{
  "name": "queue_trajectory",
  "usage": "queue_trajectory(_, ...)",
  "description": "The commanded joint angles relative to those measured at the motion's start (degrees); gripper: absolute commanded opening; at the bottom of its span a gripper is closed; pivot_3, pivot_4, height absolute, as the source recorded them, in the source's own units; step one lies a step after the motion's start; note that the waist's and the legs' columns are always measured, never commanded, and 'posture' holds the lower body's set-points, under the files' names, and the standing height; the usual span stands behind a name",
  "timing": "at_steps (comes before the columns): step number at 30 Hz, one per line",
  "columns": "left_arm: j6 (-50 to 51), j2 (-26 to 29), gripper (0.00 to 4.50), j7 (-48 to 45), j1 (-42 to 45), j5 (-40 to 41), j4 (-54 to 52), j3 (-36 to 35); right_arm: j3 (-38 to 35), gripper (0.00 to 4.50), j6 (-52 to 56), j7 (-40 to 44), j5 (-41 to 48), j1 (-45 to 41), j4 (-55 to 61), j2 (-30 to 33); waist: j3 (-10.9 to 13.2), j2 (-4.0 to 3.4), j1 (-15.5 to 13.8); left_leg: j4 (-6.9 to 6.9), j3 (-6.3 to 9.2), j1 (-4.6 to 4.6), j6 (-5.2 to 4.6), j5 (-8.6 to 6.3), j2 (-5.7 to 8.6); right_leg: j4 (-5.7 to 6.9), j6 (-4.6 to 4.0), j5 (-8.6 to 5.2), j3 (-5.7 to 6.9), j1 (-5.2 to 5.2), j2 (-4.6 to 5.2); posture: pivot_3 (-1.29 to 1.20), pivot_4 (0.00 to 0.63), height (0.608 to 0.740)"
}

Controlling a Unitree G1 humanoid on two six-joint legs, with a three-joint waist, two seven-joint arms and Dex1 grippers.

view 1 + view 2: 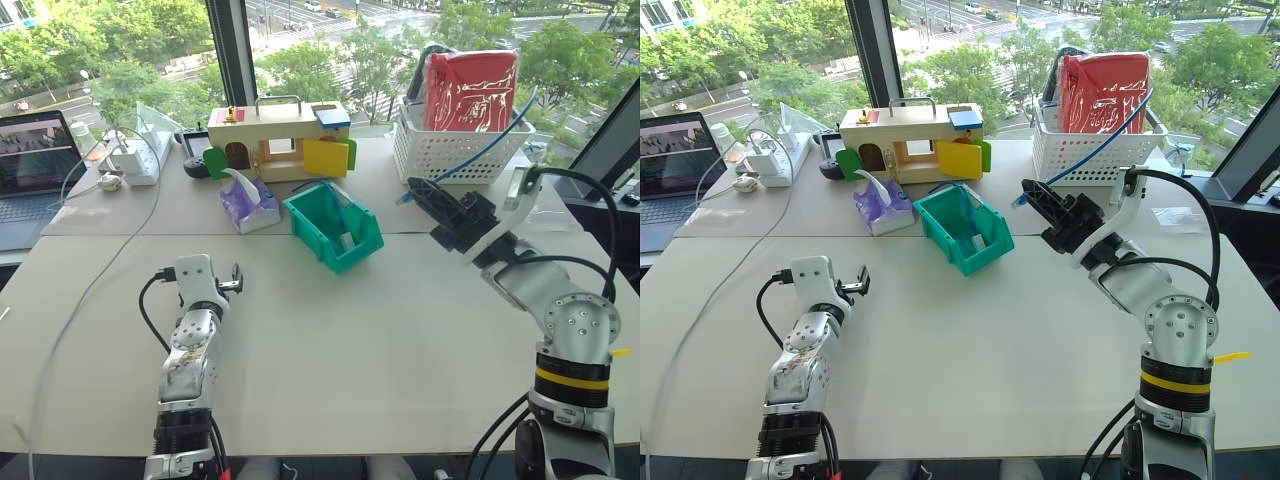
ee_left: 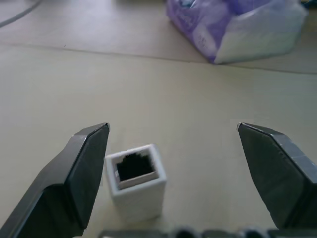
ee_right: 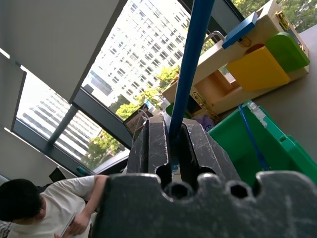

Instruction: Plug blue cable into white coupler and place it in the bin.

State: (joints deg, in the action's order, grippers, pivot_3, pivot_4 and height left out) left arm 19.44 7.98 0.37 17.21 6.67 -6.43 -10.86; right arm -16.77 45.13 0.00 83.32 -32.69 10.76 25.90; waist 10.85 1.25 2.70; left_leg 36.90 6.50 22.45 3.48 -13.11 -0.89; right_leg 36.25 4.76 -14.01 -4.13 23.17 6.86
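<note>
Coupler loose between spread fingers, cable pinched aloft

White coupler [image 2: 136, 181] stands socket-up inside the wide-open left gripper [image 2: 173, 144], well short of the bin [image 1: 330, 225]; the right gripper [image 1: 428, 203], beside that bin, pinches the blue cable [image 3: 190, 69]. Re-close squarely before mating.

Silver metal arms with round screw-dotted joints, looped black cables, a yellow band on the right arm [image 1: 573, 378] nearest the basket [image 1: 455, 150]. Black two-fingered left gripper [image 2: 173, 163] and right gripper [image 1: 424, 193].
</note>
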Motion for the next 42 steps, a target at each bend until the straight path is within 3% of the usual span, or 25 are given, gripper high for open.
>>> queue_trajectory(1, -5.43, 3.33, 4.45, -3.45, -0.41, -0.44, -6.34, 0.29, -1.42, 0.0, -0.27, 0.83, 0.29, -1.05, 1.39, 0.41, 0.0, 0.0, 0.04, 0.0, 0.0, 0.0, 0.0, 0.0, 0.0, 0.0, 0.0, 0.0, 0.0, 0.01, 0.0, 0.0, 0.15, 0.74)
queue_trajectory(9, -10.3, 11.6, 4.45, -11.29, 5.57, 3.24, -6.68, -2.2, -1.42, 0.0, -0.3, 0.93, 0.04, -1.22, 1.06, 0.47, 0.0, 0.0, -0.11, 0.0, 0.0, 0.01, 0.0, 0.0, 0.0, -0.02, 0.0, 0.0, 0.0, 0.0, 0.0, 0.0, 0.15, 0.74)
queue_trajectory(14, -5.14, 21.44, 4.45, -40.29, 13.04, 21.38, 3.35, -3.62, -0.98, 0.0, -0.45, 1.47, -0.53, -1.5, 0.54, -0.03, 0.0, -0.01, 0.08, 0.0, 0.0, 0.03, 0.0, 0.0, 0.0, 0.0, 0.0, 0.0, 0.03, 0.01, 0.0, 0.0, 0.15, 0.74)
queue_trajectory(17, -3.11, 30.4, 4.45, -56.54, 12.87, 24.02, 9.0, -1.7, -0.68, 0.0, -0.61, 1.86, -1.14, -1.52, 0.37, -0.52, 0.0, -0.03, 1.31, -0.09, -0.01, -0.01, -0.01, -0.01, -0.01, -0.04, 0.0, -0.01, 0.02, 0.02, -0.01, 0.0, 0.15, 0.74)
queue_trajectory(22, -0.67, 40.78, 4.45, -75.88, 13.62, 25.31, 20.25, -0.04, -0.98, 0.0, -0.64, 1.91, -1.39, -0.89, 1.09, -1.04, 0.03, -0.06, 2.12, -0.17, -0.01, -0.01, -0.02, -0.01, -0.06, -0.01, -0.02, -0.02, 0.03, 0.09, -0.06, 0.0, 0.15, 0.74)
queue_trajectory(35, -15.48, 45.08, 4.45, -83.99, 15.72, 16.25, 48.01, -0.69, -1.74, 0.0, -1.15, 0.88, -1.33, 1.08, 3.22, -1.55, 0.03, -0.07, 1.61, -0.17, 0.0, -0.02, -0.02, -0.01, -0.11, 0.02, -0.02, -0.02, 0.02, 0.12, -0.09, 0.0, 0.15, 0.74)
queue_trajectory(42, -25.0, 44.76, 4.45, -81.92, 20.96, 10.54, 59.63, 0.32, -1.61, 0.0, -1.17, 1.25, -1.65, 0.57, 2.83, -1.66, 0.03, -0.06, 1.14, -0.17, 0.0, 0.0, -0.02, -0.01, -0.1, 0.06, -0.02, -0.02, 0.03, 0.11, -0.09, 0.0, 0.15, 0.74)
